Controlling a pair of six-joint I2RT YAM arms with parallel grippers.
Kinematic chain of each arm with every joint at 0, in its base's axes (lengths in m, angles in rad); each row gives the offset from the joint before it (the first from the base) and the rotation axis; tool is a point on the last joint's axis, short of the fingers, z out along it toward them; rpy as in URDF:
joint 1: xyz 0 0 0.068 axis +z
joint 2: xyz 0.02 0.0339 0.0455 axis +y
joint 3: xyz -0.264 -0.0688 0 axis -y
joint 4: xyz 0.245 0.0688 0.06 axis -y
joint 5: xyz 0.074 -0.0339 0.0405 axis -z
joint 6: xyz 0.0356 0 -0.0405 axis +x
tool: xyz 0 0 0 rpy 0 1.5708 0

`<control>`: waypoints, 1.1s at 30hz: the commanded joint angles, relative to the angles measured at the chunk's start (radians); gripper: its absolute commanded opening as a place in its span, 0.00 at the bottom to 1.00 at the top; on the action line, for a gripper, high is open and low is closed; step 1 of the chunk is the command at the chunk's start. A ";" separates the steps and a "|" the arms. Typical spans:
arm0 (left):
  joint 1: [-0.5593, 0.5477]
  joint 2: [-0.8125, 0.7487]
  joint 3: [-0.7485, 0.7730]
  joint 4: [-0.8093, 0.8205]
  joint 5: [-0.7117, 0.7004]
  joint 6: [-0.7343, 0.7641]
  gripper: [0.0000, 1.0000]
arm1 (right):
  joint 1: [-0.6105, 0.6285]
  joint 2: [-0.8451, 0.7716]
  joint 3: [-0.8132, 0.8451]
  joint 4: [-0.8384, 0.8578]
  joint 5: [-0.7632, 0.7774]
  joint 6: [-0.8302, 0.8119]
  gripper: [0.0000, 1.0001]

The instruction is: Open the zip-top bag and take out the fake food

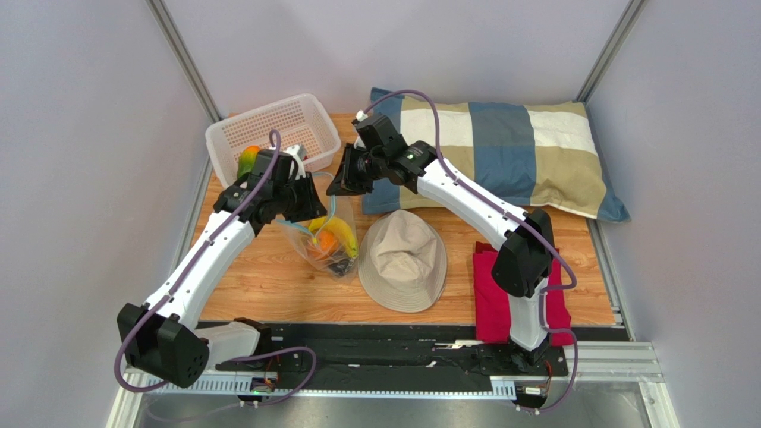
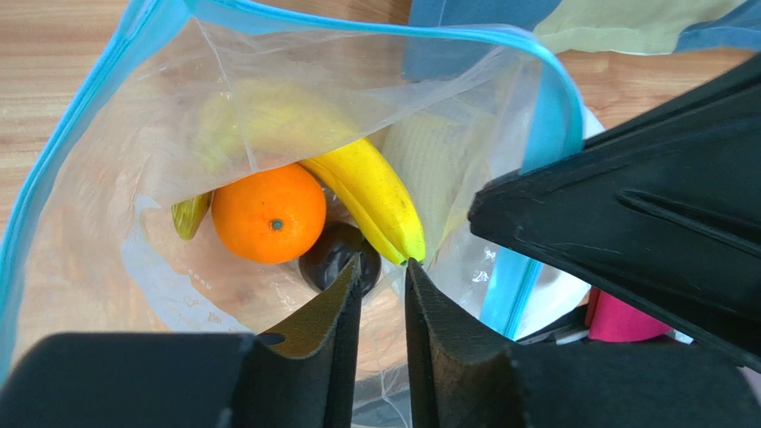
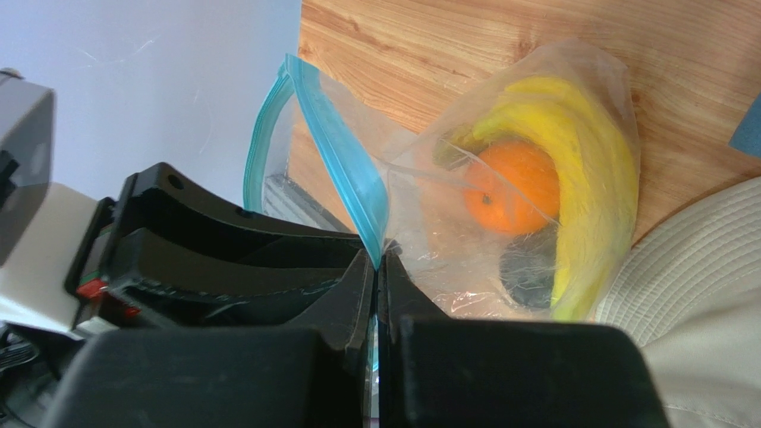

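Note:
The zip-top bag (image 1: 332, 260) stands on the wood table with its blue zip strip (image 2: 357, 31) pulled open. Inside lie an orange (image 2: 268, 212), yellow bananas (image 2: 375, 196) and a dark round piece (image 2: 329, 257). My right gripper (image 3: 377, 254) is shut on the bag's blue strip (image 3: 344, 165) and holds that side up. My left gripper (image 2: 384, 263) is narrowly open and empty, with its tips in the bag's mouth just above the dark piece and the banana's tip. A green-orange mango (image 1: 247, 161) lies in the white basket.
The white mesh basket (image 1: 295, 116) stands at the back left. A beige hat (image 1: 404, 260) lies right of the bag. A checked pillow (image 1: 509, 147) lies at the back right and a red cloth (image 1: 500, 308) at the front right.

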 commanded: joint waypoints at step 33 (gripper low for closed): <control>-0.007 0.212 -0.296 0.235 -0.081 0.078 0.77 | -0.005 -0.062 -0.124 0.088 -0.058 0.059 0.00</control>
